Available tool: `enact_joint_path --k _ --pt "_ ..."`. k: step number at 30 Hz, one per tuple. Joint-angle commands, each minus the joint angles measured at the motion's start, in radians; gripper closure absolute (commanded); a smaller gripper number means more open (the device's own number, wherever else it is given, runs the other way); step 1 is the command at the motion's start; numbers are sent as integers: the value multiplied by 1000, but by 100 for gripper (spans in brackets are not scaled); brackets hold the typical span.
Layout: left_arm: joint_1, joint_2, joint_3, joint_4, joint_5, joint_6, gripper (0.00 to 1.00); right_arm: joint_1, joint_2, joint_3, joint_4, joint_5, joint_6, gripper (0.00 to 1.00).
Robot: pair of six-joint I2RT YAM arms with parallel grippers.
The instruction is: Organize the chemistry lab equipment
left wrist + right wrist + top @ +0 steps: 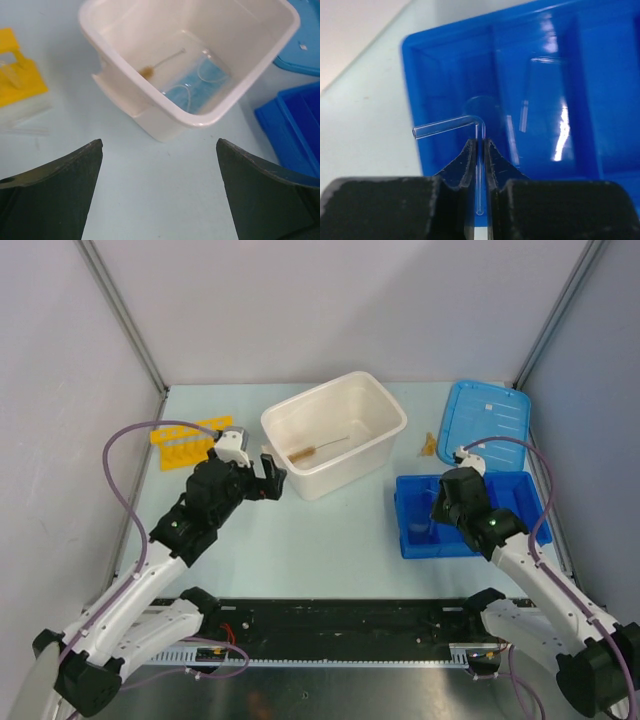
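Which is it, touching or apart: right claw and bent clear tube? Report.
Touching. The right wrist view shows the right claw shut on the bent clear tube, its straight leg pinched with no gap.

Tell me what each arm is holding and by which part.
The right fingers pinch a bent clear glass tube by one straight leg, just below its bend. The left fingers stand open, holding nothing.

White arms (130, 590), black joints — left gripper (159, 142) and right gripper (480, 142) matte black, cables (125, 440) mauve.
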Motion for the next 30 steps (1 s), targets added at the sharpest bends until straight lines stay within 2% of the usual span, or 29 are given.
enact_joint_path --k 1,6,10,30 --pt "-2 -52 52 14 -179 97 1 -78 34 70 -82 86 -61 90" --pt "-1 -74 31 13 -220 99 0 -234 98 88 -83 -22 -123 88" --pt "-2 -73 28 13 -243 97 0 -306 168 104 -72 -96 -165 86" --pt "18 -34 22 12 -330 101 1 -329 463 121 35 -98 -204 85"
